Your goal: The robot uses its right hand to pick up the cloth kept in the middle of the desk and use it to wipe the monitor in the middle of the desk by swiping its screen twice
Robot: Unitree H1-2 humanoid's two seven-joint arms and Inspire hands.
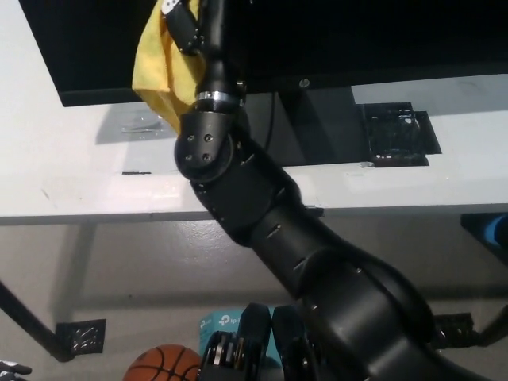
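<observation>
Monitor bezel: a small round "hp" logo [304,82] on the lower edge of the black flat monitor [381,40].
Box on floor: white "tp-link" lettering on the teal cardboard box [218,324], partly hidden.

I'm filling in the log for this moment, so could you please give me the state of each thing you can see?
Cloth: yellow, bunched, held against the screen.
Right hand: shut on the cloth, raised at the monitor.
Monitor: upright on the desk, screen dark.
Desk: white, with a glossy patch below the monitor.
Basketball: on the floor.
</observation>
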